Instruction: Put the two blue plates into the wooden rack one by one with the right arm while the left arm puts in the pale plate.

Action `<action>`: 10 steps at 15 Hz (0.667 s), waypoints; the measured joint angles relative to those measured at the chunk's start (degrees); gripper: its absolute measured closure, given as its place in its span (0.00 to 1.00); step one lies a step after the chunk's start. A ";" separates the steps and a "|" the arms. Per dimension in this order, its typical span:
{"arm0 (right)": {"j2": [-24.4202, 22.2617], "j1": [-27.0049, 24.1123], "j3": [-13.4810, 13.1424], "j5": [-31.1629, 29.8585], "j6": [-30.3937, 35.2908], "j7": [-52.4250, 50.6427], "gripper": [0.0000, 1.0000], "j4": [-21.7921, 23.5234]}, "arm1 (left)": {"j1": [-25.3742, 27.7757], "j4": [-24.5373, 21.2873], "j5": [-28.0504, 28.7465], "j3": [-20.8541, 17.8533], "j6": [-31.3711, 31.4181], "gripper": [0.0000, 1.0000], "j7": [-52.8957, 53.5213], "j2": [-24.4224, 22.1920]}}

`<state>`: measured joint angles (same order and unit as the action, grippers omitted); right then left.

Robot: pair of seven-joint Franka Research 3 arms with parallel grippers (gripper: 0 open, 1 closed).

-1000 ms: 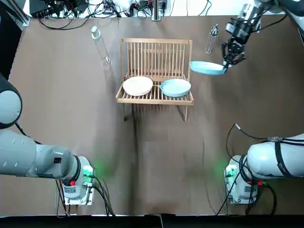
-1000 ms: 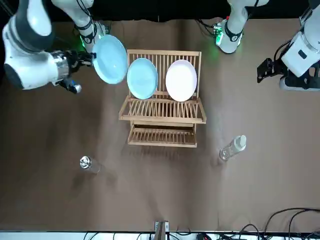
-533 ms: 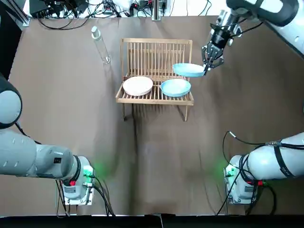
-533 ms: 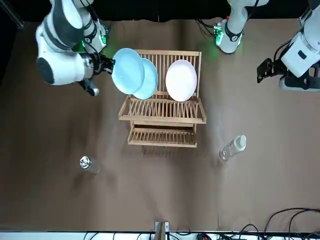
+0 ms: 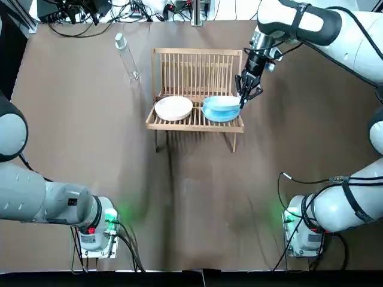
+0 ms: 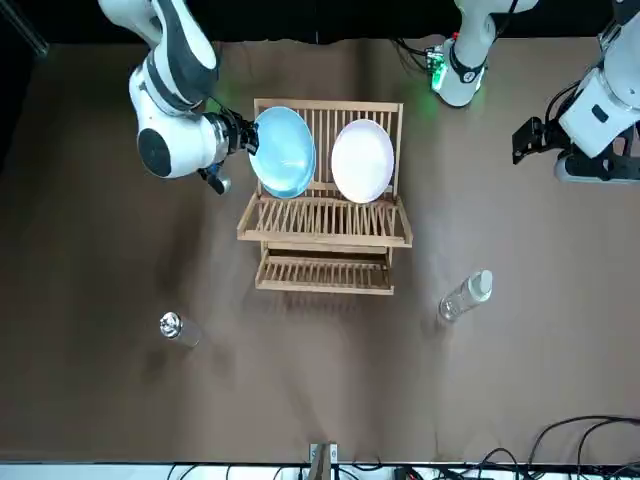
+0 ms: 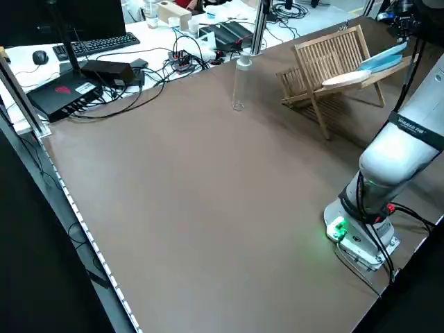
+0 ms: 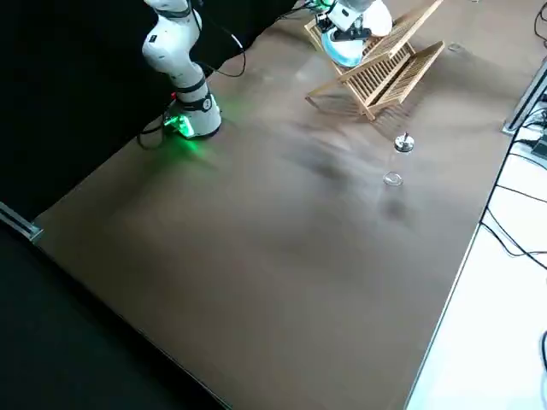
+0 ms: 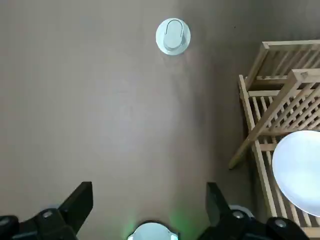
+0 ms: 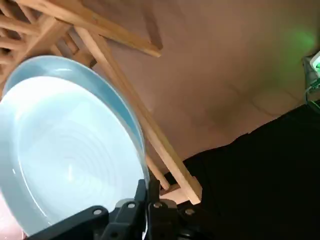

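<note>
My right gripper (image 5: pixel 242 99) is shut on the rim of a blue plate (image 5: pixel 222 103) at the right end of the wooden rack (image 5: pixel 197 66). That plate lies tight against the other blue plate in the rack, so in the front view both read as one blue disc (image 6: pixel 282 150). In the right wrist view the fingers (image 10: pixel 150 192) pinch the plate's edge (image 10: pixel 65 150) beside the rack's slats. A pale plate (image 5: pixel 173 108) leans in the rack's left half. The left gripper (image 9: pixel 149 189) hovers open off to the rack's left side, holding nothing.
A clear bottle (image 5: pixel 127 57) stands on the brown table left of the rack. A small glass (image 6: pixel 172 326) stands to the rack's right, beyond it. Cables (image 5: pixel 119 12) and equipment line the far edge. Both arm bases sit at the near edge.
The right gripper has carried the blue plate leftward from beside the rack to over its right half, against the other blue plate. The left arm has stayed still.
</note>
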<state>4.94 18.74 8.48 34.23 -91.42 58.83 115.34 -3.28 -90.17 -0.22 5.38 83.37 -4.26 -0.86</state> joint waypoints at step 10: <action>2.23 0.71 -0.09 0.25 -0.06 1.76 0.97 -0.24 | -0.01 0.00 0.00 0.01 -1.60 0.00 0.00 0.16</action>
<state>7.17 19.46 8.40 34.48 -91.48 60.59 115.10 -3.29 -90.17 -0.22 5.39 81.76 -4.26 -0.70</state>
